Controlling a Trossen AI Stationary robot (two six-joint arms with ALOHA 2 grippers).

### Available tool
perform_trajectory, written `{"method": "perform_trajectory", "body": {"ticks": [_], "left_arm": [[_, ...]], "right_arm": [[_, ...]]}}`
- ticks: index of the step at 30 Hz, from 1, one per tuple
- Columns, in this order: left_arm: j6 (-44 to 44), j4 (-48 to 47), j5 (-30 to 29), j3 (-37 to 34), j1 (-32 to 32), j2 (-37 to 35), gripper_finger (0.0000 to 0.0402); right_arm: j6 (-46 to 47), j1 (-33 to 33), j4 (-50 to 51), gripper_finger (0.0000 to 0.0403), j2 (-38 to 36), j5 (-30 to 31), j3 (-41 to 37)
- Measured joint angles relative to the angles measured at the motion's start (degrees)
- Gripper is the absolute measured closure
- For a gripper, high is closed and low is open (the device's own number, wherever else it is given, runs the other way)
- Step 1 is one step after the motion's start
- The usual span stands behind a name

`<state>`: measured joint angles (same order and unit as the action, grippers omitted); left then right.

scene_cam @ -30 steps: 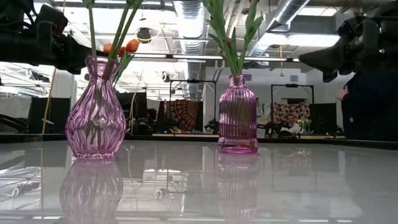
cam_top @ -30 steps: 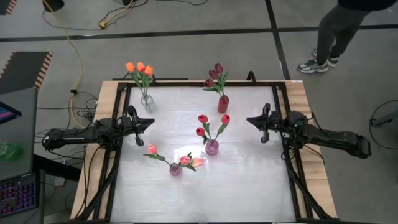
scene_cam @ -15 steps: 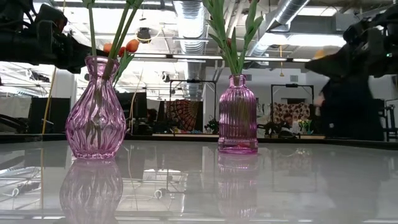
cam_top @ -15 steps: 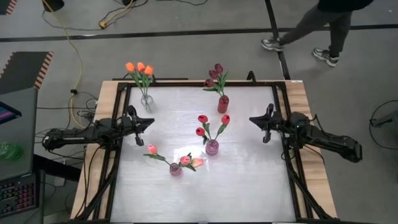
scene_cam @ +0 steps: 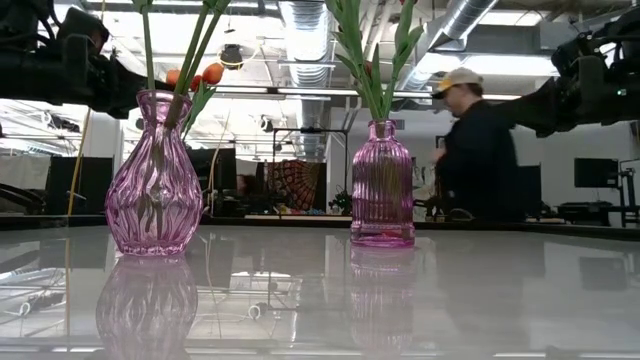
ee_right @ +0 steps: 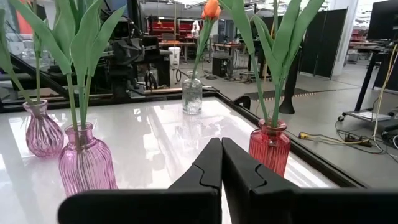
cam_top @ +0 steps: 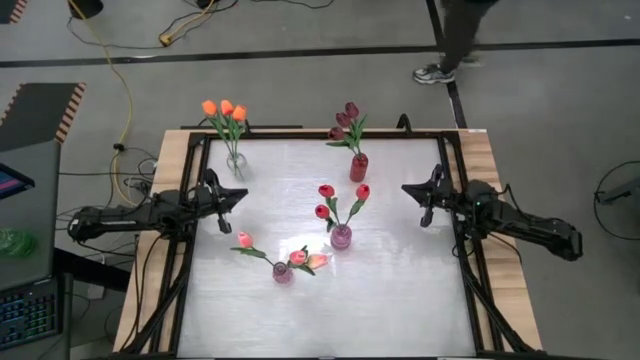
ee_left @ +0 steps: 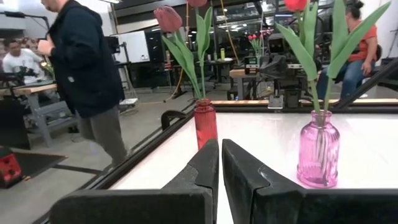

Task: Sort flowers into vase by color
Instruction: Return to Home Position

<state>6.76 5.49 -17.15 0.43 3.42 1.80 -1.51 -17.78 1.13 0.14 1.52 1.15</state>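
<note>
Worktop [cam_top: 400,290] sorted, flowers [cam_top: 326,190] potted between left end effector [cam_top: 226,196] and right end effector [cam_top: 414,192]. Both pinched closed, empty. Right just eased back, so basically done.

high: straight down, far | low: table-level, close | wrists: forward | shared: ribbed purple vase [scene_cam: 382,185]

No text, label, brand name, number or sign can be read in any of the four camera views
</note>
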Motion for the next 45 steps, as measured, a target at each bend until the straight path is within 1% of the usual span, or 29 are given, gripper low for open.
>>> {"method": "perform_trajectory", "body": {"ticks": [15, 29, 45], "left_arm": [[0.88, -1.3, -0.05, -0.01, 0.0, 0.04, 0.0393], [1.17, -1.3, 0.04, -0.02, 0.0, 0.04, 0.0393], [0.88, -1.3, 0.11, -0.02, 0.0, 0.04, 0.0393]], "right_arm": [[-0.01, 0.0, 0.13, 0.037, 0.0, 0.0, 0.02], [-0.01, 6.72, 0.15, 0.037, 0.0, 0.0, 0.04], [0.01, 7.26, 0.15, 0.037, 0.0, 0.0, 0.04]]}}
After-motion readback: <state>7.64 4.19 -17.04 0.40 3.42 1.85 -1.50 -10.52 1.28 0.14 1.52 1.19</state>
